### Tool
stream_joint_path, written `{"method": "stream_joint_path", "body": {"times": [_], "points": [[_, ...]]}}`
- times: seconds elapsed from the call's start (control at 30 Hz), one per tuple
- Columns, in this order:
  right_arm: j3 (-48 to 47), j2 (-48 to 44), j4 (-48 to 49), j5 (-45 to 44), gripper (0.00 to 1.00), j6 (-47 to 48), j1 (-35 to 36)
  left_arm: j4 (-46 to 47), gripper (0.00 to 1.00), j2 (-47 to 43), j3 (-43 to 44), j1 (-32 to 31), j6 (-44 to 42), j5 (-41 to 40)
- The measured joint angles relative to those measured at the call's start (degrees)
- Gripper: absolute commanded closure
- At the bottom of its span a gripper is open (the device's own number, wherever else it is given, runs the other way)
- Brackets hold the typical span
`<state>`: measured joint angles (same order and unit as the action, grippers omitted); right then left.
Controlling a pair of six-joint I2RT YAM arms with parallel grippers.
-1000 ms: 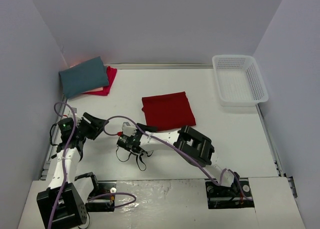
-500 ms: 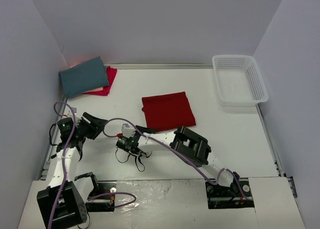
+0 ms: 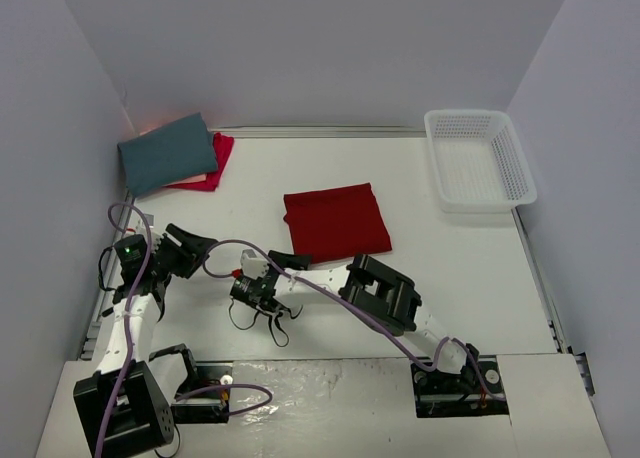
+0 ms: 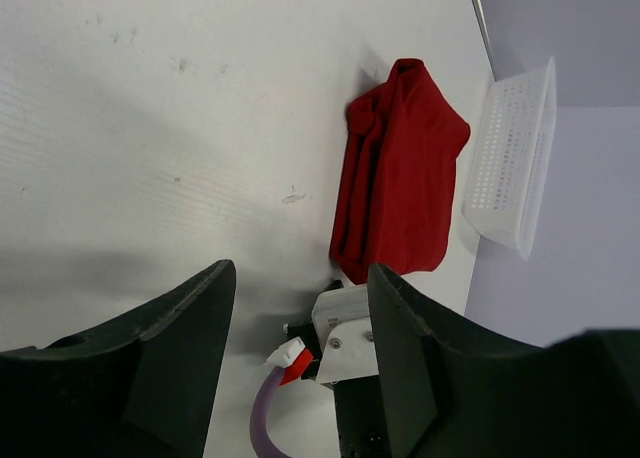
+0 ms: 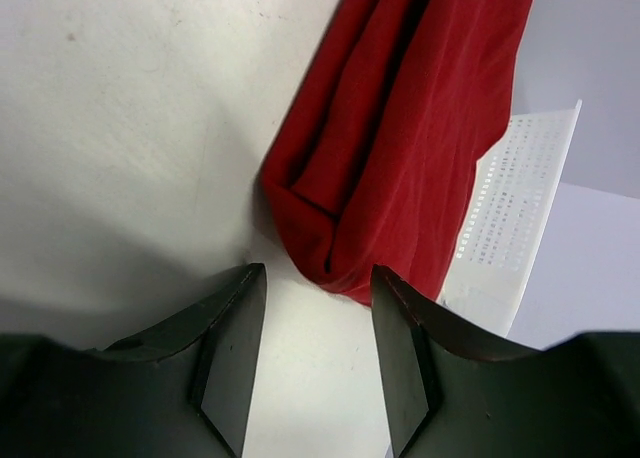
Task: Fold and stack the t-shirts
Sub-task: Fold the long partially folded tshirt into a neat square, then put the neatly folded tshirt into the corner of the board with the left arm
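Note:
A folded deep red t-shirt (image 3: 336,223) lies flat mid-table. At the far left corner a folded slate-teal t-shirt (image 3: 168,153) rests on a pinkish-red one (image 3: 217,161). My right gripper (image 3: 286,260) is open just short of the red shirt's near left corner, not touching it. In the right wrist view the red shirt (image 5: 400,128) sits just beyond the open gripper (image 5: 318,278), with bare table between the fingers. My left gripper (image 3: 196,245) is open and empty over the left side of the table. In the left wrist view this gripper (image 4: 300,273) faces the red shirt (image 4: 400,178).
An empty white mesh basket (image 3: 478,160) stands at the far right by the wall; it also shows as the basket (image 5: 500,228) and the basket (image 4: 515,158). The right arm's wrist (image 4: 345,333) with its purple cable crosses in front of the left gripper. Walls enclose three sides.
The right wrist has drifted slightly left and toward the near edge, a little away from the red shirt. The left arm and all the shirts have stayed put.

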<state>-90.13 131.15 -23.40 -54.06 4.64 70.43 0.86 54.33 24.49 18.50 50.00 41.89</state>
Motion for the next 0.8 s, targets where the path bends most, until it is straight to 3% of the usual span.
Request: {"method": "stream_joint_path", "body": {"times": [0.37, 0.53, 0.57, 0.67, 0.8], "points": [[-3.0, 2.9, 0.0, -2.7, 0.60, 1.8, 0.1, 0.7, 0.46, 0.0, -1.0, 0.4, 0.0, 0.1], [-3.3, 3.8, 0.1, -2.6, 0.76, 2.1, 0.0, 0.7, 0.46, 0.0, -1.0, 0.4, 0.0, 0.1], [-3.3, 3.9, 0.0, -2.5, 0.86, 2.1, -0.1, 0.7, 0.46, 0.0, -1.0, 0.4, 0.0, 0.1], [-3.3, 4.2, 0.0, -2.4, 1.00, 2.3, -0.5, 0.7, 0.46, 0.0, -1.0, 0.4, 0.0, 0.1], [-3.3, 4.2, 0.1, -2.2, 1.00, 2.0, -0.7, 0.8, 0.46, 0.0, -1.0, 0.4, 0.0, 0.2]]}}
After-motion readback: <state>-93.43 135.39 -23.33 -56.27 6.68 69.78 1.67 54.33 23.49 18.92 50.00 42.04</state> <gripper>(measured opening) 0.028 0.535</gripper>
